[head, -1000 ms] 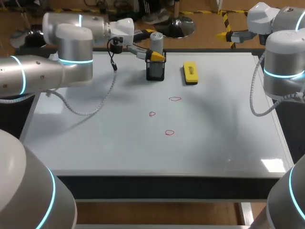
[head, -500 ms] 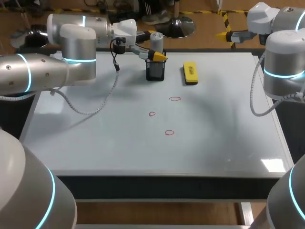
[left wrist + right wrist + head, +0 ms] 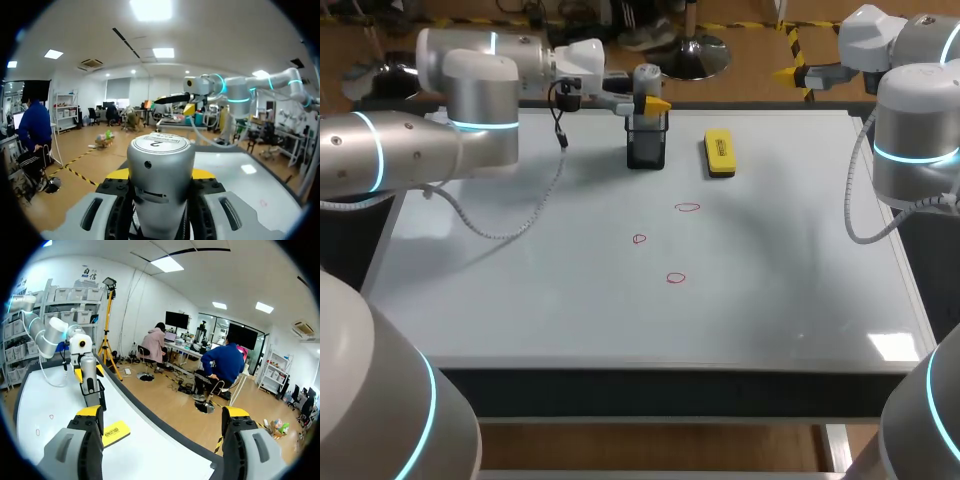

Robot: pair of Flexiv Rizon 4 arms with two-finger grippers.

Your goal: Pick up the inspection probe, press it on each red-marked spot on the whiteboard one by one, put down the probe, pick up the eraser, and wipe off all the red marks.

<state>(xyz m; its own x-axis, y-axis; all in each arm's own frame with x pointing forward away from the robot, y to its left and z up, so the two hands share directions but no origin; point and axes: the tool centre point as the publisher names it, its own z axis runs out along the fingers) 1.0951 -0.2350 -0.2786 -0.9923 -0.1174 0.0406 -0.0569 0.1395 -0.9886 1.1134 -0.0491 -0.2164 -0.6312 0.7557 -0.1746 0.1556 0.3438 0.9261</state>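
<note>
my left gripper (image 3: 653,101) is closed on the inspection probe (image 3: 647,80), a finger against each side of its grey body. the probe stands upright in the black holder (image 3: 646,150) (its lower end is hidden from me). the yellow eraser (image 3: 719,153) lies just beside the holder. three red marks (image 3: 639,239) sit on the whiteboard (image 3: 520,290) in front of the holder. my right gripper (image 3: 163,415) is well apart from the holder, fingers spread wide and holding nothing.

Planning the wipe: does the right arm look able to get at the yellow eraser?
Likely yes: the eraser lies uncovered on the whiteboard, the right gripper is open, and the left gripper, shut on the probe, is off to its side.
</note>
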